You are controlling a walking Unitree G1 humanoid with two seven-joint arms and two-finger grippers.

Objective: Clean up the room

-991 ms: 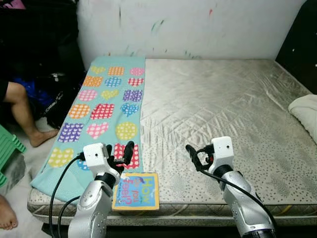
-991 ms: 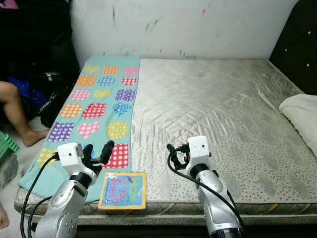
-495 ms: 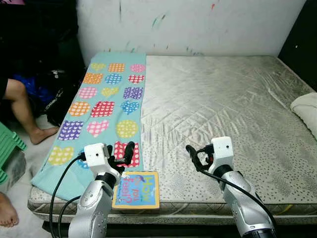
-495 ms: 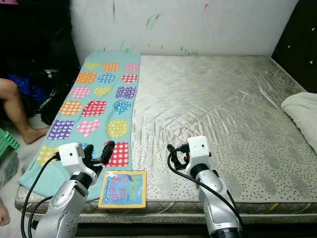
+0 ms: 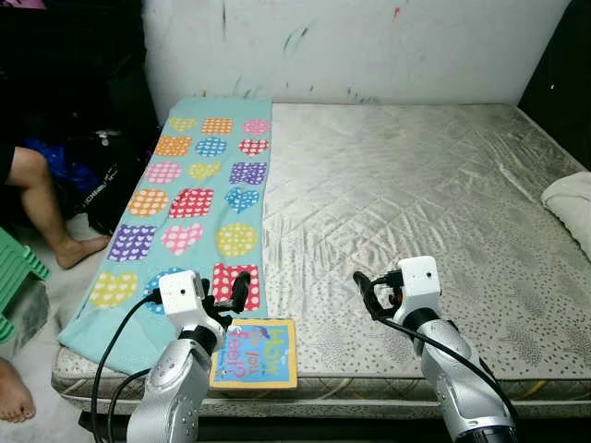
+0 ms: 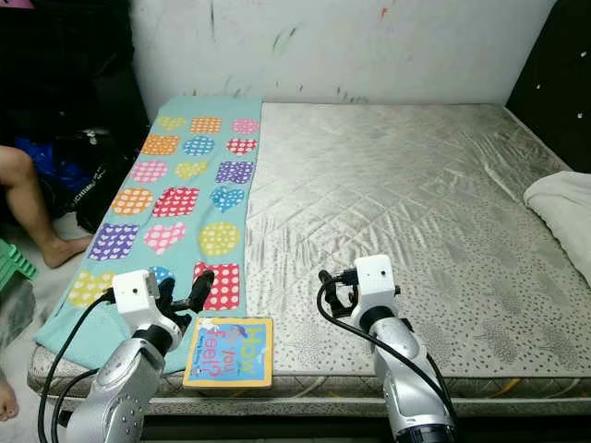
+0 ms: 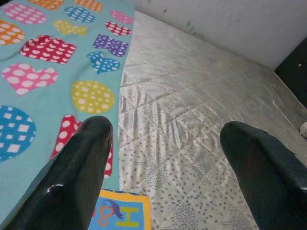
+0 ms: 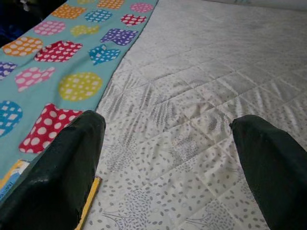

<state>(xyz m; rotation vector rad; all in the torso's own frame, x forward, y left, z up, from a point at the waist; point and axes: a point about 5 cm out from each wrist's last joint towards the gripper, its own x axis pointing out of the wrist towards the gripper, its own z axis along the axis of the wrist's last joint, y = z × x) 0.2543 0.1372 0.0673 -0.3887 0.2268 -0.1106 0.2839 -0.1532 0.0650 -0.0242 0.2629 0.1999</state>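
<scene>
The book (image 5: 253, 353) is lying flat at the bed's (image 5: 416, 194) near edge, toward its left corner, its left side just overlapping the towel (image 5: 189, 208) and not yet picked up. The towel, teal with dotted hearts, is stretching along the bed's left edge from the wall to the near corner, draping slightly over that corner. A white cloth (image 5: 570, 203) is sitting at the bed's right edge.

The left end effector (image 5: 226, 293) is hovering high above the book's far-left corner, over the towel, its fingers (image 7: 79, 167) spread apart and gripping nothing. The right end effector (image 5: 374, 293) is hanging over bare mattress near the front edge, right of the book, its fingers (image 8: 64, 167) also spread wide and holding nothing.

Judging by this, the cleanup is looking barely begun: the book, towel and white cloth are all sitting on the bed. The book seems the step in hand, with the left end effector closest to it. A person's leg (image 5: 42, 208) is resting on the floor beside the bed's left edge, next to dark bags (image 5: 97, 175).
</scene>
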